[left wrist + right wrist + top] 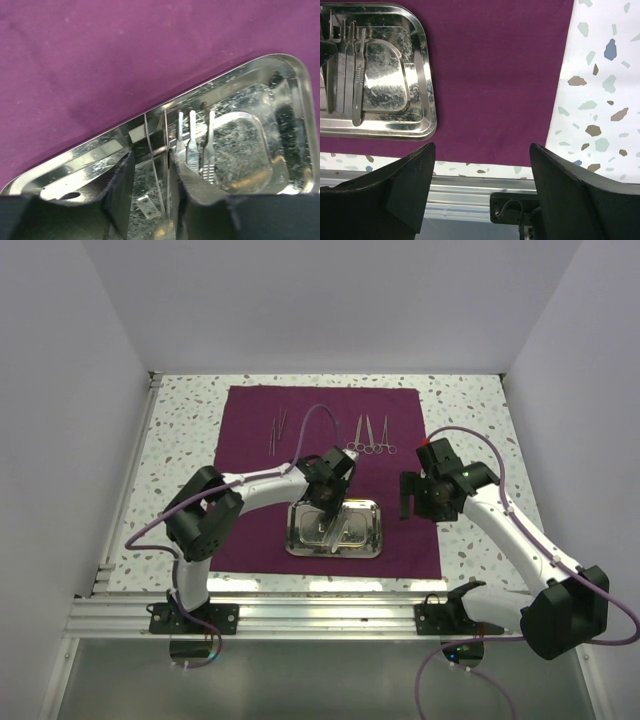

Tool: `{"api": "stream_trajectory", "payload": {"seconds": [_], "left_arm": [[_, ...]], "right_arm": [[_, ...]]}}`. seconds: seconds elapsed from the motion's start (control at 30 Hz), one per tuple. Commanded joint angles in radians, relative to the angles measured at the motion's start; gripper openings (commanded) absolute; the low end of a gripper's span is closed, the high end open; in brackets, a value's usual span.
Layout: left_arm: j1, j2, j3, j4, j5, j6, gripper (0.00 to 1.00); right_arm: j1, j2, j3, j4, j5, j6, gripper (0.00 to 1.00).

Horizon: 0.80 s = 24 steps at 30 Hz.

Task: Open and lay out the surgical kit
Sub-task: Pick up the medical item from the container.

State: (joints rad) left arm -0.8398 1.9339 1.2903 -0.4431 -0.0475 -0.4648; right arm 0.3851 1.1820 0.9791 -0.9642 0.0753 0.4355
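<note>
Your dark maroon cloth wrap (pixel 250 440) lies open and flat on the white speckled table (pixel 470 410). The shiny rectangular steel tray with rounded corners (pixel 378 530) sits on the near half of the cloth, close to its front edge.

Your left gripper (pixel 330 512) is down inside the tray. From its wrist camera, the black fingers (pixel 122 185) stand partly apart and straddle a thin silver instrument (pixel 159 185) lying on the tray floor. Bare tray floor shows between the instrument and the left-hand finger, so the jaws are not clamped on it. Whether the other finger touches it, you cannot tell. Just beside that finger lie three flat silver handles (pixel 194 145), side by side and parallel.

Your right gripper (pixel 420 495) hovers above the right edge of the cloth, near the tray's right end but apart from it. Its jaws are wide apart with nothing between them; under them you see only cloth and the table's front edge.

On the far half of the cloth, three thin silver ring-handled forceps (pixel 370 437) lie next to each other, rings toward the tray. To their left, well apart from them, lie slim silver tweezers (pixel 278 430).
</note>
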Motion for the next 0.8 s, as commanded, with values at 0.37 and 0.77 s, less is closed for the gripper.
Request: {"api": "stream_trajectory", "payload": {"seconds": [0.37, 0.77], "left_arm": [[-0.002, 0.082, 0.021, -0.077, -0.066, -0.006, 0.09], [0.037, -0.061, 0.298, -0.288, -0.172, 0.063, 0.0]], "right_arm": [[0.001, -0.018, -0.002, 0.012, -0.016, -0.018, 0.79], [0.003, -0.015, -0.002, 0.013, -0.006, -0.014, 0.79]]}}
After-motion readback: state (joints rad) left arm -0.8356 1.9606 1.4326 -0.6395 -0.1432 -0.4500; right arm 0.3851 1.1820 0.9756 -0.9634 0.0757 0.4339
